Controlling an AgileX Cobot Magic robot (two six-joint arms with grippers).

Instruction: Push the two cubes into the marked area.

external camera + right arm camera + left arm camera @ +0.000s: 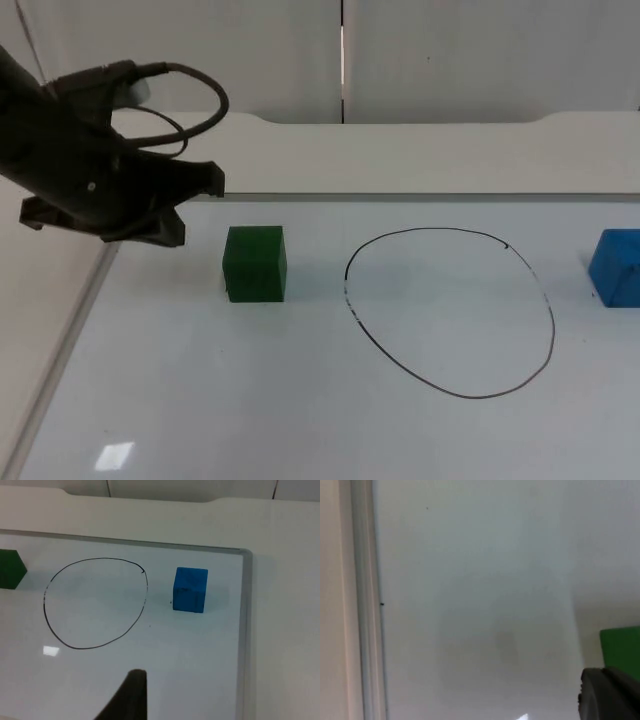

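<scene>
The left pincer (190,205) hangs over the counter's (300,400) left edge, near its far left corner; it is shut. Just beside it, toward the counter's middle, sits the green cube (255,263) — apart from the pincer, not touching, and outside the marked ring (450,312). In the left wrist view the green cube (621,647) peeks past a black fingertip (607,695).

The ring, a hand-drawn black loop, lies between the two cubes. The blue cube (617,267) stands beyond it near the counter's right edge — also outside the line. The right wrist view shows the blue cube (190,589) just beside the ring (95,602), with the right pincer's one dark fingertip (131,695) well short of it; its state I cannot tell.
</scene>
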